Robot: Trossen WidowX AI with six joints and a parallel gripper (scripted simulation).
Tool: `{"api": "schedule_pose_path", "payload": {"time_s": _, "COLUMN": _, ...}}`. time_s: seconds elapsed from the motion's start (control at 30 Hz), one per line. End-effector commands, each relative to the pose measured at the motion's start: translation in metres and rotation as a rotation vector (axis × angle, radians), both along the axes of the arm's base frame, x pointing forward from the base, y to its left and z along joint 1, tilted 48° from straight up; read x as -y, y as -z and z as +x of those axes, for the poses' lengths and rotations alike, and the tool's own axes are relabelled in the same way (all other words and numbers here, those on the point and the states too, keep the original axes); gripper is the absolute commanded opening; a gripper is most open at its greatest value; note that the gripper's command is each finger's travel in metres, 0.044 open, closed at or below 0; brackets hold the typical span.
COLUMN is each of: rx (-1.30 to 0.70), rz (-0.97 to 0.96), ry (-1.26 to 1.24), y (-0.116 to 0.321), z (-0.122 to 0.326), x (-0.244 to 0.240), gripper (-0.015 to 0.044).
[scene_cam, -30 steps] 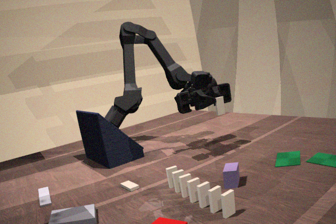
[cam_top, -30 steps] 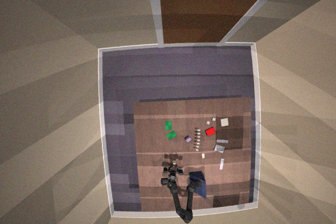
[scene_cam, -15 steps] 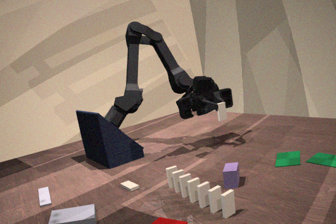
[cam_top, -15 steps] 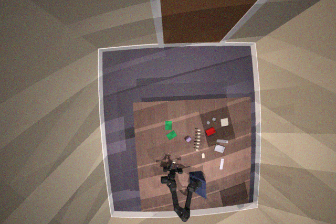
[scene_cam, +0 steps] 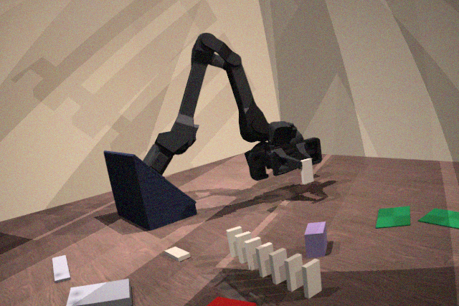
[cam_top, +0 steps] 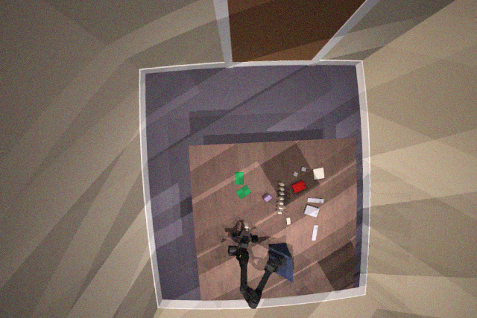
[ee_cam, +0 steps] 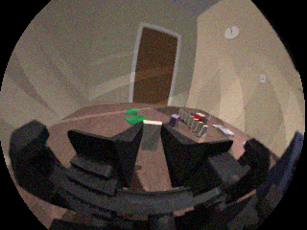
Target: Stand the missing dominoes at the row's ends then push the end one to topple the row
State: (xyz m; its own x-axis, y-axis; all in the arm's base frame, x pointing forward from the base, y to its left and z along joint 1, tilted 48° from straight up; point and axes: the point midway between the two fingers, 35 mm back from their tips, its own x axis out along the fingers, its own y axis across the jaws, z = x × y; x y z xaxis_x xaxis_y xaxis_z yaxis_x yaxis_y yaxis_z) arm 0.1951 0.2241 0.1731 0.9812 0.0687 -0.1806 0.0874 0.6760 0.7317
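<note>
My gripper (scene_cam: 304,163) (ee_cam: 152,125) is shut on a cream domino (scene_cam: 307,171) (ee_cam: 152,130). It holds the domino upright above the table, below and to the left of the row in the overhead view. Several cream dominoes stand upright in an evenly spaced row; the row's end domino nearest the exterior camera (scene_cam: 312,279) and the far end domino (scene_cam: 233,241) both stand. Another cream domino (cam_top: 288,220) (scene_cam: 177,254) lies flat on the table near the far end of the row.
A purple block (cam_top: 267,197) (scene_cam: 315,239) stands beside the row. A red block (cam_top: 298,186) lies on its other side. Two green pieces (cam_top: 239,177) (cam_top: 243,191) lie left. White and grey pieces (cam_top: 311,210) (cam_top: 314,232) (cam_top: 318,173) lie right. A blue wedge (cam_top: 285,262) (scene_cam: 148,195) stands by the arm's base.
</note>
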Motion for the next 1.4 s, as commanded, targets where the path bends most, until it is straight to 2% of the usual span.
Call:
{"api": "schedule_pose_path", "payload": {"time_s": 0.0, "rx": 0.003, "rz": 0.006, "ry": 0.004, "y": 0.008, "z": -0.002, "x": -0.009, "gripper": 0.0107}}
{"api": "schedule_pose_path", "payload": {"time_s": 0.43, "rx": 0.008, "rz": 0.003, "ry": 0.004, "y": 0.036, "z": -0.009, "x": -0.032, "gripper": 0.0107}}
{"api": "schedule_pose_path", "payload": {"time_s": 0.8, "rx": 0.008, "rz": 0.003, "ry": 0.003, "y": 0.036, "z": -0.009, "x": -0.033, "gripper": 0.0107}}
{"api": "schedule_pose_path", "payload": {"time_s": 1.2, "rx": 0.008, "rz": 0.003, "ry": 0.003, "y": 0.036, "z": -0.009, "x": -0.033, "gripper": 0.0422}}
{"api": "schedule_pose_path", "payload": {"time_s": 1.23, "rx": 0.008, "rz": 0.003, "ry": 0.003, "y": 0.036, "z": -0.009, "x": -0.033, "gripper": 0.0440}}
{"api": "schedule_pose_path", "payload": {"time_s": 1.37, "rx": 0.007, "rz": 0.003, "ry": 0.003, "y": 0.032, "z": -0.008, "x": -0.029, "gripper": 0.0440}}
